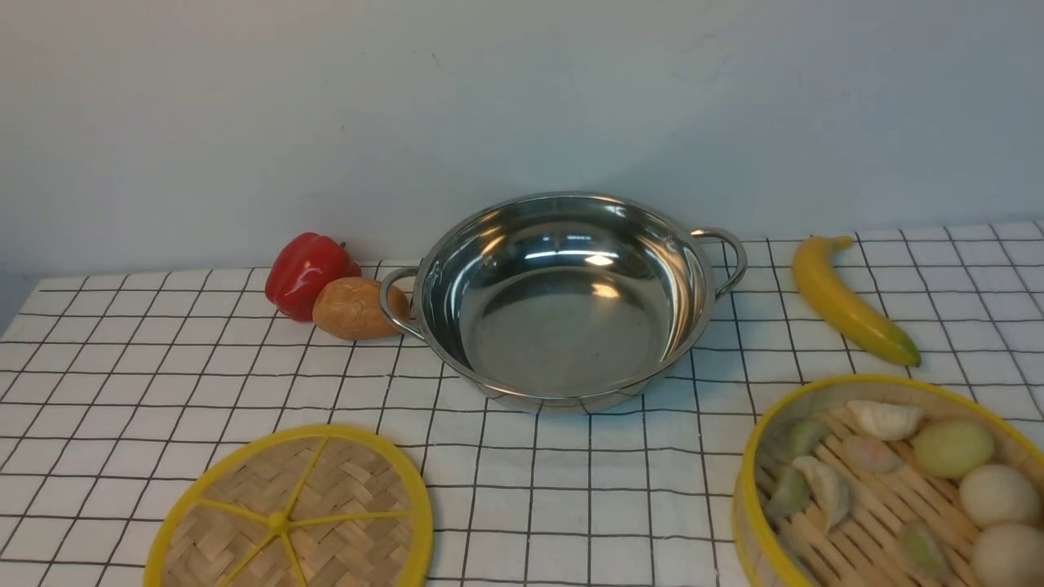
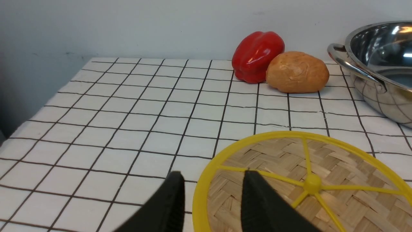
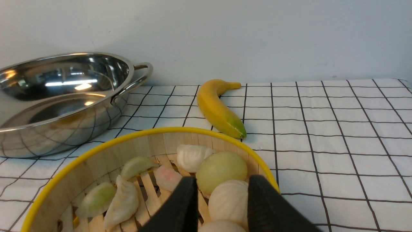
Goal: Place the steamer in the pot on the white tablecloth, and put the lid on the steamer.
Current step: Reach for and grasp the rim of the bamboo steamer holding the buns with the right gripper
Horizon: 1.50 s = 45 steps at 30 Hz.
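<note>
A plain pale wall (image 1: 522, 106) backs the gridded tablecloth (image 1: 163, 367), which lies nearly flat. Far left, a pepper (image 1: 308, 273) touches a potato (image 1: 356, 307) just beside the pot's handle. The lid (image 1: 294, 514) lies front-left, and the left gripper (image 2: 213, 174) hovers over its rim, jaws partly apart, gripping nothing. The pot (image 1: 563, 326) stands mid-cloth, with a banana (image 1: 848, 302) to its right. The steamer (image 1: 885, 380) sits front-right on the cloth. The right gripper (image 3: 222, 178) is above it, likewise parted and empty.

Items cut off or hidden

The lid (image 1: 289, 514) and the steamer (image 1: 874, 504) were cut off by the front view's lower edge; the pot (image 2: 379, 90) was clipped in both wrist views; the potato (image 1: 355, 308) was partly hidden behind its handle.
</note>
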Motion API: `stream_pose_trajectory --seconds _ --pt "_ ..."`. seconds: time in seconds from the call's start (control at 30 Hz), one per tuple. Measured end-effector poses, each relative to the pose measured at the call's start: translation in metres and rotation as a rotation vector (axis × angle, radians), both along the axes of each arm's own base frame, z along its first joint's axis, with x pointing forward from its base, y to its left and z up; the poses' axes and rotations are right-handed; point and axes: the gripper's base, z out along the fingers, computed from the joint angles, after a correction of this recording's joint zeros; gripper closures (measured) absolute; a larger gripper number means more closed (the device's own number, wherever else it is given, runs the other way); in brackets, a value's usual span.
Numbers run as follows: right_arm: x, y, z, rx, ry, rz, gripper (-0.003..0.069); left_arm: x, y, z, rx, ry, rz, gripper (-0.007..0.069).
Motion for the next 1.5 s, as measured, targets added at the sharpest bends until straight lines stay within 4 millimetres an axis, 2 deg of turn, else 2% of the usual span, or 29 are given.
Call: stream_pose_trajectory --seconds 0.77,0.93,1.07,1.13,1.27,1.37,1.4,1.47,1.5 --pt "0.0 0.0 0.0 0.013 0.001 -0.002 0.0417 0.0 0.0 0.0 0.0 0.0 0.0 0.0382" --pt "0.001 0.001 0.008 0.266 -0.077 -0.02 0.0417 0.0 0.0 0.0 0.0 0.0 0.0 0.0382" --pt "0.001 0.001 0.016 0.303 -0.122 -0.019 0.0417 0.0 0.0 0.0 0.0 0.0 0.0 0.0382" --pt "-0.001 0.002 0.026 0.285 -0.126 -0.007 0.0417 0.0 0.0 0.0 0.0 0.0 0.0 0.0382" --pt "-0.009 0.006 0.07 0.19 -0.073 0.042 0.0417 0.0 0.0 0.0 0.0 0.0 0.0 0.0382" --pt "-0.007 0.009 0.087 0.116 -0.014 0.082 0.0417 0.0 0.0 0.0 0.0 0.0 0.0 0.0382" --pt "-0.005 0.011 0.091 0.096 0.024 0.103 0.0417 0.0 0.0 0.0 0.0 0.0 0.0 0.0382" --pt "0.001 0.02 0.11 -0.041 0.12 0.233 0.0417 0.0 0.0 0.0 0.0 0.0 0.0 0.0382" --pt "0.002 0.021 0.113 -0.058 0.132 0.257 0.0417 0.0 0.0 0.0 0.0 0.0 0.0 0.0382"
